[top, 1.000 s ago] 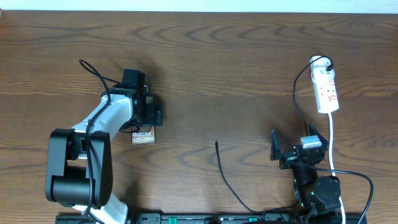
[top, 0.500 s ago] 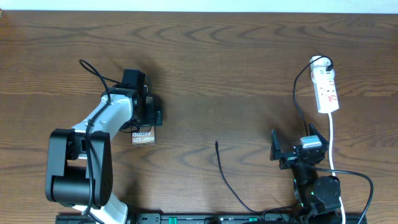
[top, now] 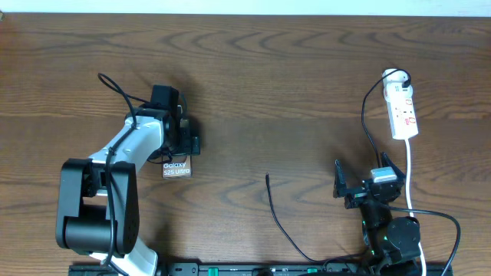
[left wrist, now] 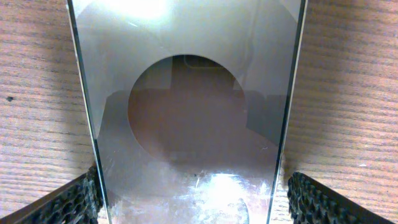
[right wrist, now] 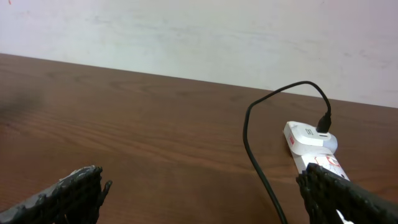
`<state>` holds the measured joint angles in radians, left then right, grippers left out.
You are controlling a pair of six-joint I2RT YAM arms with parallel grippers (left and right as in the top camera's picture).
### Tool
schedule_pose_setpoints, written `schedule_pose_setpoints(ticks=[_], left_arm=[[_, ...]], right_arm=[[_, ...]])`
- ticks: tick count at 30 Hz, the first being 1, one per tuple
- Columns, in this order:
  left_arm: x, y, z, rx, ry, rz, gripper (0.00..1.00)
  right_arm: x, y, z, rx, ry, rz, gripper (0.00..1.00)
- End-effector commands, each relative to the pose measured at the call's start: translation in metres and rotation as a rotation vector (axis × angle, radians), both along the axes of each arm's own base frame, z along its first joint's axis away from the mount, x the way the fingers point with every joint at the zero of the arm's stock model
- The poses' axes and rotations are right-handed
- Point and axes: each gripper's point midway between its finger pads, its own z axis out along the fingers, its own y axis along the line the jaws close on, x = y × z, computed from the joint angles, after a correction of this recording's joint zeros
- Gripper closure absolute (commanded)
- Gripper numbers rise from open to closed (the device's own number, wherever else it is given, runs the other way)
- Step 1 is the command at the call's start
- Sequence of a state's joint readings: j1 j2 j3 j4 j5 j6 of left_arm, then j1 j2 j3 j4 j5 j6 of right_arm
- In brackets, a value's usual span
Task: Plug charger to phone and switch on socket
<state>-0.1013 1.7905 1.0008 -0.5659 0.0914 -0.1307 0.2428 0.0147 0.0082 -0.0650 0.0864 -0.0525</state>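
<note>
The phone [top: 176,169] lies flat on the table at the left, its "Galaxy S25 Ultra" lettering showing. My left gripper [top: 182,144] is over its far end; in the left wrist view the phone [left wrist: 186,93] fills the frame and the gripper [left wrist: 193,202] is open, a finger on each side, with a thin gap at the right. The charger cable's free tip [top: 267,177] lies at centre front. The socket [top: 403,107] lies at the far right with a black plug in its far end. My right gripper [top: 360,188] is open and empty. The right wrist view shows the socket [right wrist: 309,144] and cable [right wrist: 252,149] ahead of the gripper [right wrist: 205,199].
The socket's white cord [top: 410,172] runs toward the front beside my right arm. The black cable [top: 364,123] curves down from the socket's plug to my right arm's base. A pale wall [right wrist: 186,31] stands behind the table's far edge.
</note>
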Motion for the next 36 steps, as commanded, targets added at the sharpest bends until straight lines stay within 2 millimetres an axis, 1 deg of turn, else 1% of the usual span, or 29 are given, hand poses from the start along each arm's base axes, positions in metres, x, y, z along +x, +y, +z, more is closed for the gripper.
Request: schedule_pose_setpoints(ticks=[1,12,14,22,25,27,36], left_arm=[[-0.036,-0.0143,-0.0346,-0.088,0.15,0.002,0.07],[-0.036,-0.0143,-0.0346,-0.088,0.151,0.002,0.08],[-0.0359,-0.0143,-0.0345,-0.088,0.15,0.002,0.12],[-0.0358,-0.0143,-0.0345,-0.088,0.15,0.002,0.12],[-0.0359,-0.0143,-0.0345,-0.088,0.15,0.002,0.14],[-0.036,-0.0143,-0.0346,-0.088,0.151,0.002,0.18],[-0.0359,-0.0143,-0.0345,-0.088,0.15,0.002,0.2]], right_arm=[[-0.0005,0.0007,0.0002,-0.008,-0.005,0.002,0.01],[-0.0005,0.0007,0.0002,-0.008,-0.005,0.002,0.01],[-0.0005,0.0007,0.0002,-0.008,-0.005,0.002,0.01],[-0.0005,0.0007,0.0002,-0.008,-0.005,0.002,0.01],[-0.0005,0.0007,0.0002,-0.008,-0.005,0.002,0.01],[-0.0005,0.0007,0.0002,-0.008,-0.005,0.002,0.01],[-0.0005,0.0007,0.0002,-0.008,-0.005,0.002,0.01]])
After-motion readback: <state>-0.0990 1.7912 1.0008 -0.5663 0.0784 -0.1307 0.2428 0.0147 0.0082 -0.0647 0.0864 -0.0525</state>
